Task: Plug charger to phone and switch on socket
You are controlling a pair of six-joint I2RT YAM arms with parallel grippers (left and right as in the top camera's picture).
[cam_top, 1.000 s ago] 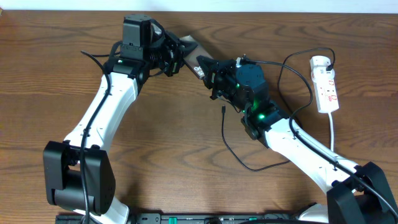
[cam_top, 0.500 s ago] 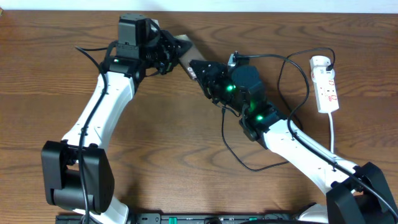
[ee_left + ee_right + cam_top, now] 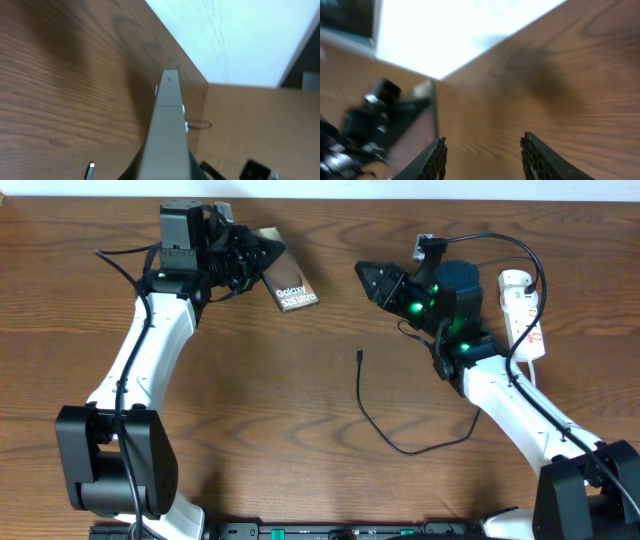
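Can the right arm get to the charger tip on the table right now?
Probably yes: the right fingers are open and empty, and the charger tip lies uncovered on the table nearby.

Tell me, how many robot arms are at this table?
2. The left arm reaches toward the far edge, the left end effector gripping the phone. The right arm is beside the socket, the right end effector open and empty. None looks hidden.

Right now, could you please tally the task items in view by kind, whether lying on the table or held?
phone: 1
charger cable: 1
power strip: 1
Total: 3
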